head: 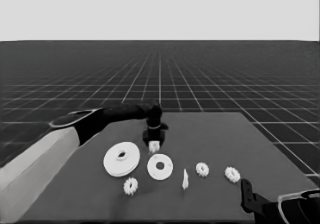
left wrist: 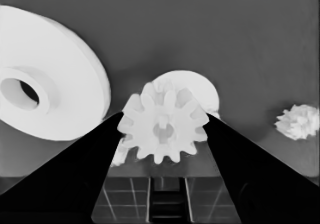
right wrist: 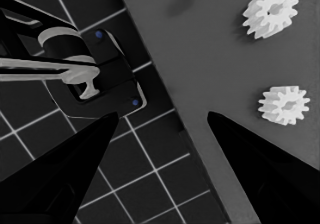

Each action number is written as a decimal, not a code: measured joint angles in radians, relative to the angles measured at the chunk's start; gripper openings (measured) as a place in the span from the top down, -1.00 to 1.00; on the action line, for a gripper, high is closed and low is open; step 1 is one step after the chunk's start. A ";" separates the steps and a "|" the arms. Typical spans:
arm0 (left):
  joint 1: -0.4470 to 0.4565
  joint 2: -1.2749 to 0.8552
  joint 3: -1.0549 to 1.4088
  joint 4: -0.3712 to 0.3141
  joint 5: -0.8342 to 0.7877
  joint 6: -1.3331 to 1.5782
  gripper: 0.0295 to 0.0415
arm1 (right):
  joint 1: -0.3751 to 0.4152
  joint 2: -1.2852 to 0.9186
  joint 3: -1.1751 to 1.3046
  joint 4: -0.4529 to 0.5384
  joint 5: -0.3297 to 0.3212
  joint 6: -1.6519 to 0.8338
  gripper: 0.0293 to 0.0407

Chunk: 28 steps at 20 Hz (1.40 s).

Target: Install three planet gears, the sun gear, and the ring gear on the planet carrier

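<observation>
On the worktop (head: 210,134), going left to right: the larger round part (head: 121,159) lies leftmost, with a loose gear (head: 130,185) in front of it. The left gripper (head: 154,145), its jaws clamped on a gear (left wrist: 163,129), seems to hang just behind the smaller round part (head: 160,167). Then come a thin white piece (head: 185,179) and two more gears (head: 202,169) (head: 232,174). The right gripper (right wrist: 162,119) waits at the near right corner, jaws wide.

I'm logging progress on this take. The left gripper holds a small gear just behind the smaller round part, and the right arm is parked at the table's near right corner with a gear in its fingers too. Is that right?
Not quite. The right gripper holds nothing: the right wrist view shows bare space between its fingers, with two gears lying apart on the table. The rest stands: the left gripper holds a gear just behind the smaller round part.
</observation>
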 joint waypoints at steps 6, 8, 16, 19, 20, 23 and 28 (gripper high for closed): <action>0.129 0.051 -0.134 0.111 -0.063 0.069 0.72 | 0.000 0.000 0.000 0.000 0.000 0.000 -0.61; 0.138 0.056 -0.149 0.120 -0.071 0.076 0.72 | 0.000 0.000 0.000 0.000 0.000 0.000 -0.61; 0.144 0.059 -0.156 0.124 -0.075 0.080 -0.47 | 0.000 0.000 0.000 0.000 0.000 0.000 -0.61; 0.144 0.059 -0.156 0.124 -0.075 0.080 -0.49 | 0.000 0.000 0.000 0.000 0.000 0.000 -0.61; 0.144 0.059 -0.156 0.124 -0.075 0.080 -0.49 | 0.000 0.000 0.000 0.000 0.000 0.000 -0.61; 0.095 0.035 -0.087 0.079 -0.039 0.042 -0.49 | 0.000 0.000 0.000 0.000 0.000 0.000 -0.61; 0.006 0.020 -0.037 0.005 -0.004 0.014 -0.49 | 0.000 0.000 0.000 0.000 0.000 0.000 -0.61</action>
